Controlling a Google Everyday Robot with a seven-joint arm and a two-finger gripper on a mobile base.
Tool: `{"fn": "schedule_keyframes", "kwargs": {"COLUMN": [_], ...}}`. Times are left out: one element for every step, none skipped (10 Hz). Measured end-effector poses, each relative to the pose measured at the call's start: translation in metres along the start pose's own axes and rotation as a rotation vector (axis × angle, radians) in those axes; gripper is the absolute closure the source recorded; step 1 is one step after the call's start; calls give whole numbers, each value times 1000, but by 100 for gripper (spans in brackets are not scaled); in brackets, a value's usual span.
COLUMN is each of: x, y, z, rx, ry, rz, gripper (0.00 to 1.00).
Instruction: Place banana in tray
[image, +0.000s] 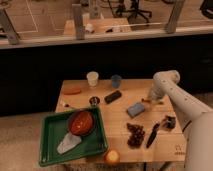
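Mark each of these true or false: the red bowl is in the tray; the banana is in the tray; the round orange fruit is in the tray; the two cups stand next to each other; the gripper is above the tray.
1. The red bowl sits inside the green tray. True.
2. The banana is in the tray. False: it lies on the right part of the table, far from the tray.
3. The round orange fruit is in the tray. False: it rests on the table just outside the tray's near right corner.
4. The white cup and blue cup stand side by side. True.
5. The gripper is above the tray. False: it is down at the banana.
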Motion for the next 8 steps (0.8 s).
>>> {"fn": "schedule_keyframes", "kwargs": {"x": [-1,-2,-2,-1,-2,-2,-2,-5], "y": [-1,-1,-1,-1,-1,0,0,0], "z": [1,1,2,3,4,3,-2,-15], "rx": [-1,-6,-10,-12,-14,-15,-11,1], "ry": [-5,-11,-16,-21,-29,-41,-52,-71], "rz": [-4,-8,-10,-9,-8,-5,0,5], "gripper": [67,78,88,96,100,100,100,100]}}
